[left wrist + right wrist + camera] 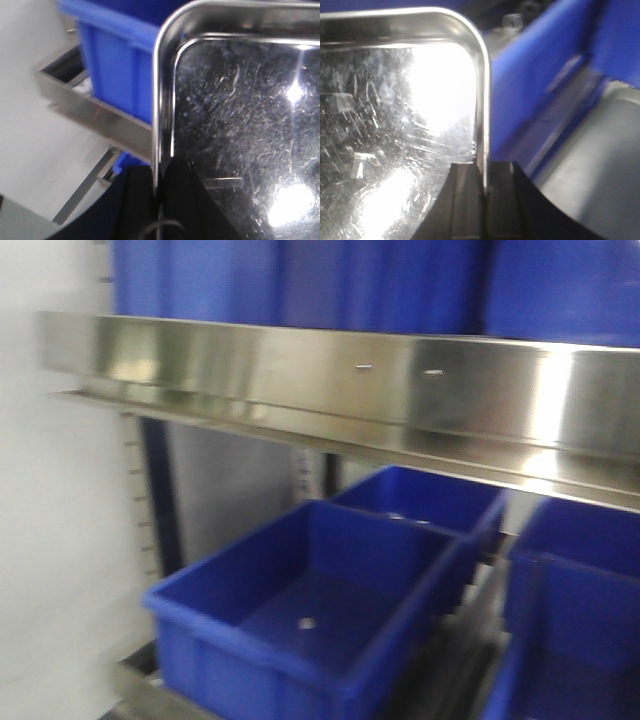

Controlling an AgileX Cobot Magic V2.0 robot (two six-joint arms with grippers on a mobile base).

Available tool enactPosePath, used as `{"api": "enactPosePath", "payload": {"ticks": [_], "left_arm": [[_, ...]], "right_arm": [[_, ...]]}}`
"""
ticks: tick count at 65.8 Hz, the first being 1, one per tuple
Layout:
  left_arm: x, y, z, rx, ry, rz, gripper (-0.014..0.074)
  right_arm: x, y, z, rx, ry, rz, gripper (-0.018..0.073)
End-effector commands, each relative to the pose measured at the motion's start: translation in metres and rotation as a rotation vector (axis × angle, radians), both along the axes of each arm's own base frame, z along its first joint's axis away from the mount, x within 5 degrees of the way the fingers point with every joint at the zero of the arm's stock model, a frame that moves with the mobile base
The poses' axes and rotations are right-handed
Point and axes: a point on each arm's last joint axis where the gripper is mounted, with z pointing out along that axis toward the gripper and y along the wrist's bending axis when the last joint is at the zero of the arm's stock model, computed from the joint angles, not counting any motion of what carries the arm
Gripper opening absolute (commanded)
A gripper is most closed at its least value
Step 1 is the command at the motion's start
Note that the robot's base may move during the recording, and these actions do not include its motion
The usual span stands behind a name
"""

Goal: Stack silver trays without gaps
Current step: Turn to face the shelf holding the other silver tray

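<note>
Both pairs of jaws clamp the silver tray (240, 125), one on each side rim.

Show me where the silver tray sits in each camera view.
Front view: not in it; only the shelf panel and blue bins show.
Left wrist: the silver tray fills the right side, its rim clamped by the left gripper at bottom centre.
Right wrist: it fills the left side, its rim clamped by the right gripper at bottom centre.
Shared landmark: the blue bins.
</note>
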Motion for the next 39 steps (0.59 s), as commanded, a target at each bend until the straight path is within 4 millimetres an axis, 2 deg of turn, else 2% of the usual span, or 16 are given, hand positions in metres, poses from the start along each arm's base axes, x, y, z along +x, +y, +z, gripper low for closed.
{"api": "enactPosePath", "payload": {"ticks": [1,39], "left_arm": [[-0.0001,-0.0018,0.0033,0.008,-0.028,-0.019,-0.0013],[-0.0001,-0.0018,0.0033,0.008,-0.028,-0.019,-0.0013]], "right_arm": [[-0.0013,0.0024,0.0087,0.031,-0.064,0.028,-0.0078],[-0.0013,0.0024,0.0087,0.031,-0.064,0.028,-0.0078]]}}
